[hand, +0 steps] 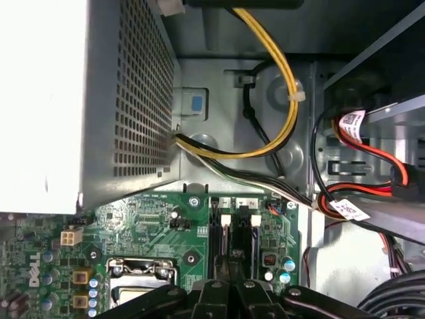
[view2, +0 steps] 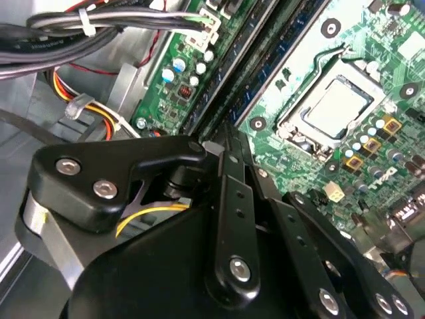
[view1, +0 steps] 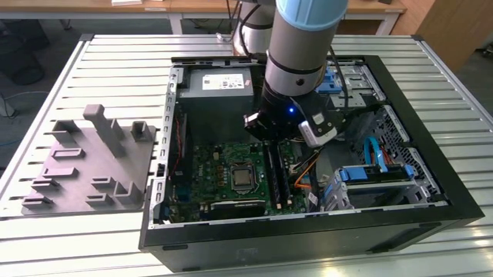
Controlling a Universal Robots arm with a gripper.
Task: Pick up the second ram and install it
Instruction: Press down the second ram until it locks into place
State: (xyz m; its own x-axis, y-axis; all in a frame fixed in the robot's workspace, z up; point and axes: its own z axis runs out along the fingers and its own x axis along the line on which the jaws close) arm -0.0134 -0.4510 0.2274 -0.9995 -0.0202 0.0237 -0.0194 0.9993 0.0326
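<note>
So the arm was reaching down into the open PC case (view1: 431, 190), with the gripper (view1: 271, 141) hanging right over the top end of the long black memory slots (view1: 277, 173) on the green motherboard (view1: 212, 173). In the exterior view the slots ran up and down just at 3 o'clock of the CPU socket (view1: 242, 177), and the gripper sat at about 12 o'clock from them, just right of the silver power supply (view1: 219, 86). In the second wrist view the gripper (view2: 229, 136) had its black linkage bars pulled in close and the tips met in a narrow point over the slots (view2: 265, 60), with the CPU socket (view2: 335, 106) off to one side. Whether the jaws were pinching anything couldn't be told; the second ram itself wasn't something that could be picked out for sure, so its spot stayed unclear. The first wrist view showed the gripper (hand: 232, 282) lined up with the slots (hand: 236, 229), plus yellow and black cables (hand: 279, 126) looping past the perforated power supply (hand: 126, 93). Out on the slatted table (view1: 77, 63), the grey moulded tray (view1: 89, 164) sat at 9 o'clock of the case, well apart from the arm.
</note>
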